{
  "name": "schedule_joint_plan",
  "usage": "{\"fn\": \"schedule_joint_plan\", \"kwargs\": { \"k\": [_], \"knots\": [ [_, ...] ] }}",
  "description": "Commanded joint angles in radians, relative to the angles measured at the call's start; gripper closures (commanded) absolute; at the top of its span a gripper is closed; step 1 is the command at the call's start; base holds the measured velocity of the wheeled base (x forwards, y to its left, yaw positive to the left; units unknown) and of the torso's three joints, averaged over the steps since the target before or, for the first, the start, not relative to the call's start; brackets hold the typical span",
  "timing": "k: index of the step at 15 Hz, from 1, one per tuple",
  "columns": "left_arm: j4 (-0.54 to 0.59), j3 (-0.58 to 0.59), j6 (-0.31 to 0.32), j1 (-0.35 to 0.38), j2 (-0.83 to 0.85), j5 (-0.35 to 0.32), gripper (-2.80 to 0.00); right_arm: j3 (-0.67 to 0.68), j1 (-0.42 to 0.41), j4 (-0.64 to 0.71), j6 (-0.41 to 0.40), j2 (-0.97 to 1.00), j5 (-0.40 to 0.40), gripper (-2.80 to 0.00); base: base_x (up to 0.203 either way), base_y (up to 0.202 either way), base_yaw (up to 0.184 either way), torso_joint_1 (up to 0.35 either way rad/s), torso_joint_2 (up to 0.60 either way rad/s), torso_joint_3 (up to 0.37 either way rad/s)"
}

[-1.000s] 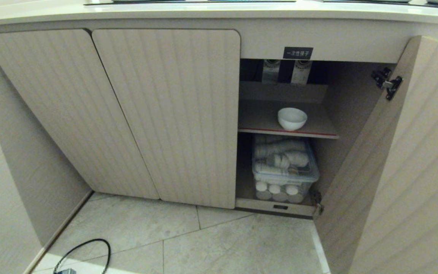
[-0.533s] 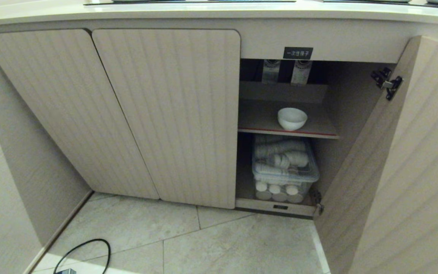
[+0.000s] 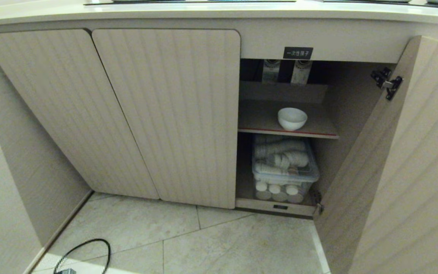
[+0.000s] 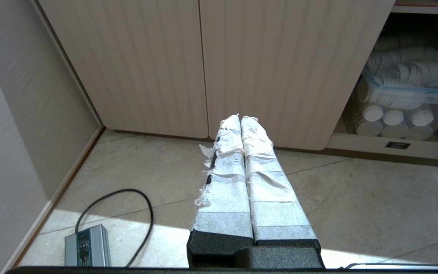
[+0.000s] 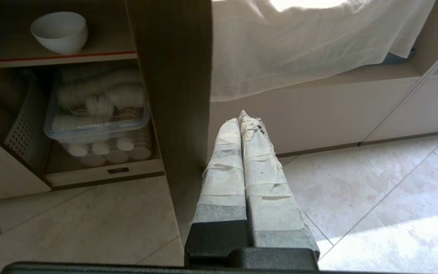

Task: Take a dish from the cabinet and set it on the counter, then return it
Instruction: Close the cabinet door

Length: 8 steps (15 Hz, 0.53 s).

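The dish [image 3: 292, 118], a small white bowl, stands on the red-edged upper shelf inside the open cabinet [image 3: 165, 114]; the right wrist view shows the dish [image 5: 59, 31] too. The counter [image 3: 219, 13] runs along the top of the head view. Neither arm appears in the head view. My right gripper [image 5: 242, 116] is shut and empty, low over the floor just outside the swung-open door [image 5: 173, 95], with the dish off to one side of it. My left gripper [image 4: 240, 118] is shut and empty, low in front of the closed doors.
A clear plastic bin of stacked white cups [image 3: 284, 163] fills the lower compartment under the shelf. The open door [image 3: 401, 160] stands out at the right. A black cable [image 3: 86, 251] and a grey box [image 4: 88, 245] lie on the tiled floor at the left. A white curtain [image 5: 310, 42] hangs beyond the door.
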Motion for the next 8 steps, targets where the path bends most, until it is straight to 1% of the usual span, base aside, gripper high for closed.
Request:
{"fn": "schedule_joint_plan", "kwargs": {
  "k": [1, 4, 8],
  "knots": [
    [0.0, -0.001, 0.0, 0.0, 0.0, 0.0, 0.0, 0.006, 0.011, -0.002, 0.001, 0.008, -0.005, 0.0, 0.0, 0.0, 0.0, 0.0, 0.0, 0.0],
    [0.0, 0.001, 0.0, 0.0, 0.0, 0.0, 0.0, 0.025, 0.025, -0.041, 0.001, 0.011, -0.005, 0.0, 0.0, 0.0, 0.0, 0.0, 0.0, 0.0],
    [0.0, 0.001, 0.0, 0.0, 0.0, -0.001, 0.0, 0.023, 0.064, -0.107, -0.001, 0.045, -0.005, 0.0, 0.0, 0.0, 0.0, 0.0, 0.0, 0.0]
  ]
}}
